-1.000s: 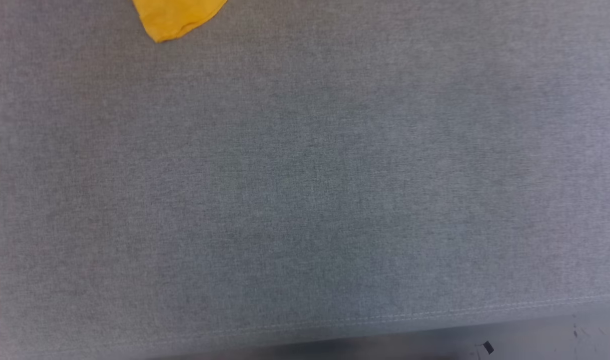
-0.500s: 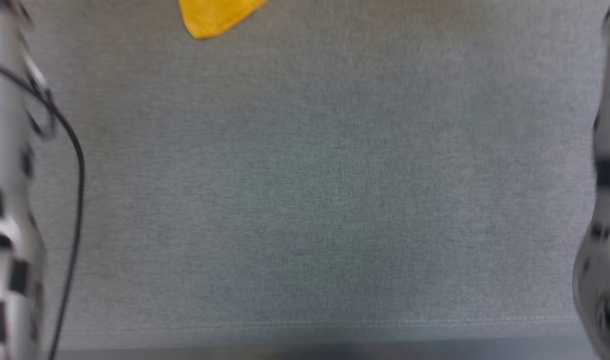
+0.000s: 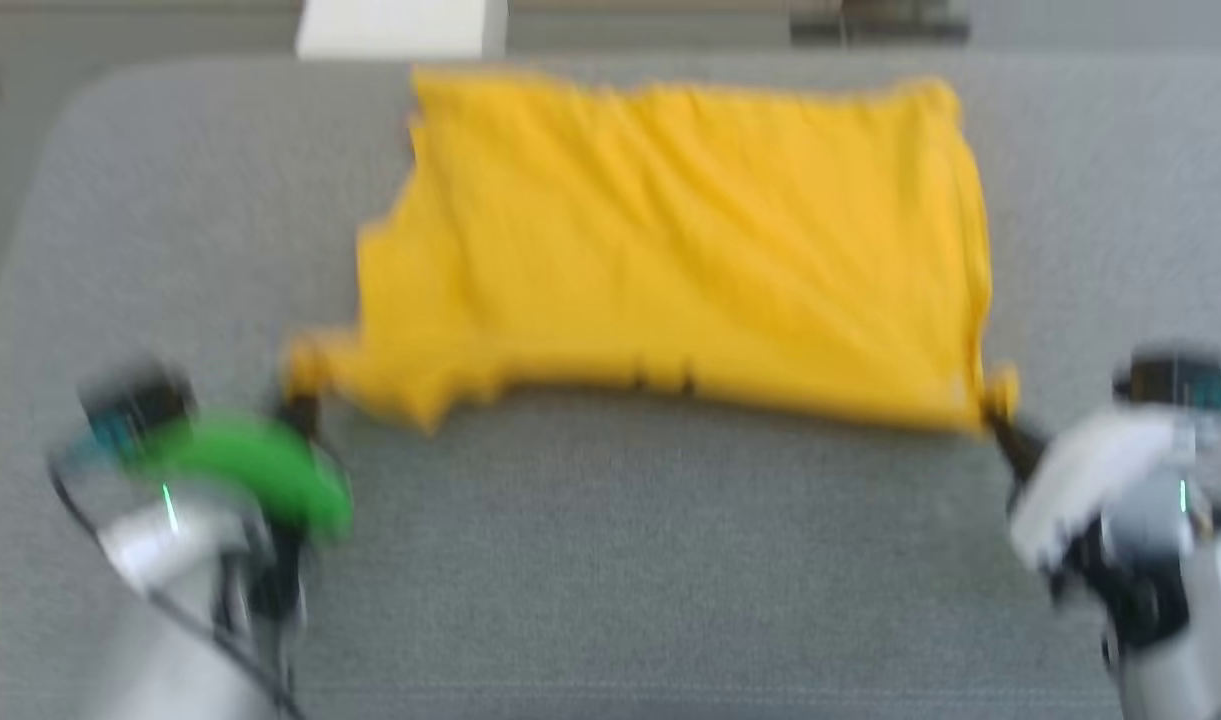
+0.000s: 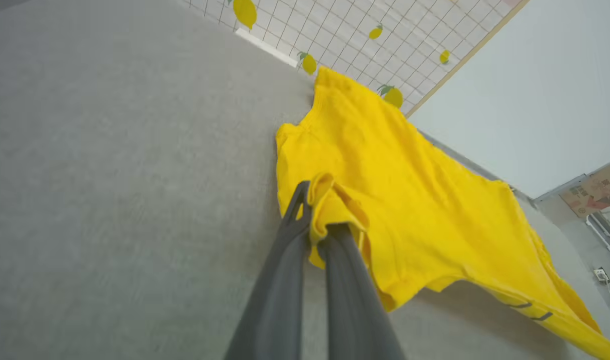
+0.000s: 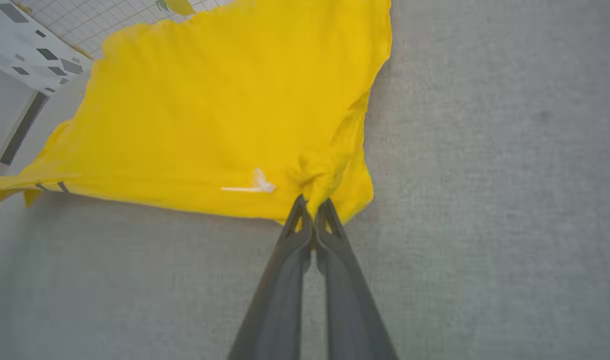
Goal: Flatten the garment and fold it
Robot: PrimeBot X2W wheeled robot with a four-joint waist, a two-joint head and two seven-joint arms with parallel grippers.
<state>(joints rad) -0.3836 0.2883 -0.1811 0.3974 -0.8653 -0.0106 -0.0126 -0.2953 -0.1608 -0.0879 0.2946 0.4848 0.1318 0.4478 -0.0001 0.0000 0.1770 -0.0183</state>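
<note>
Flattening is judged to be the step in hand; no fold shows yet. The left gripper (image 4: 315, 212) is closed on a thin pinch at the near left end of the garment (image 3: 670, 240), with cloth wrapped over one finger. The garment lies spread on the grey counter (image 3: 620, 560), plain yellow side up, its far edge close to the counter's far side. Its near edge sags between the two holds and appears lifted off the counter. Diagonal wrinkles cross the body. The right gripper (image 5: 309, 204) is pinched tight on the near right corner.

Procedure: draw both holds apart evenly until the near edge runs straight. Then lower both together so the cloth settles without trapping creases.

Caution: the left hold is a thin pinch. Uneven pull may skew the garment or slip a corner.
</note>
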